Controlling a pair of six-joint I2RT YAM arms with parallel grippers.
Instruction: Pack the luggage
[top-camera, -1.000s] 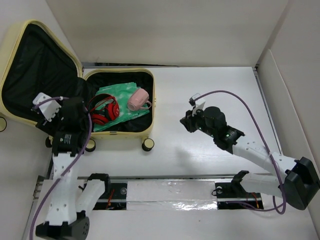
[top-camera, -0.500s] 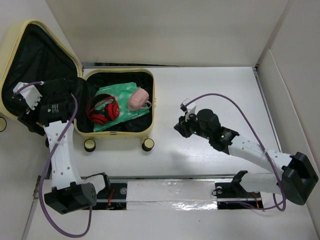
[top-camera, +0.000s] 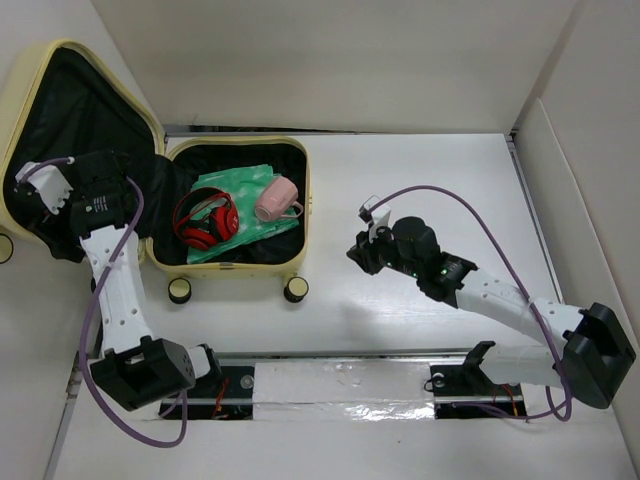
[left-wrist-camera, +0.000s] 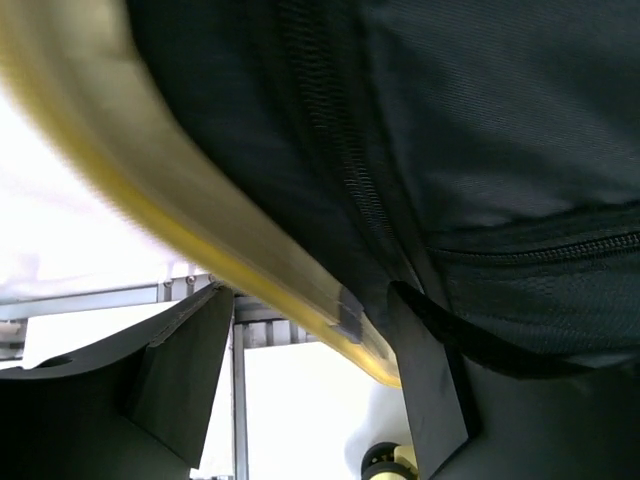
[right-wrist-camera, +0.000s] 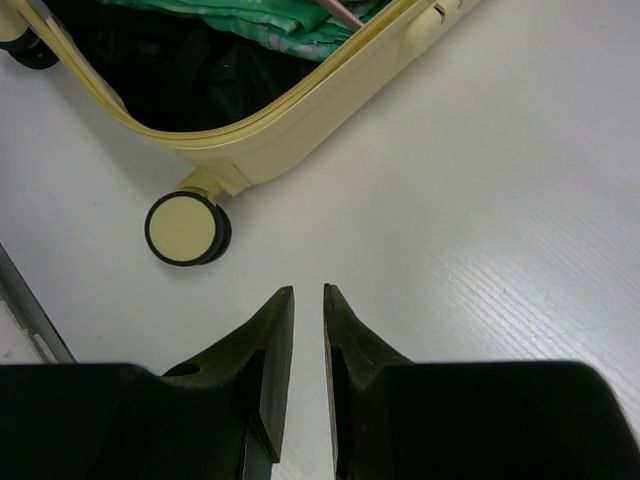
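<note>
Our right gripper (right-wrist-camera: 305, 300) sits just off the luggage's (top-camera: 235, 272) front right corner, fingers nearly together and empty. The left gripper (left-wrist-camera: 308, 300) is nearer the job, jaws apart across the rim of the lid (top-camera: 60, 110), which lies open left of the packed half. It's probably not pinching yet. A second ago it was by the hinge.

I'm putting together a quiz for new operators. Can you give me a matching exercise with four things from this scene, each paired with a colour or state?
Column one:
1. headphones
2. mug
3. folded fabric
4. right pincer

Column two:
A. pink
B. nearly shut, holding nothing
C. red
D. green

Pairs: 1-C, 2-A, 3-D, 4-B
</note>
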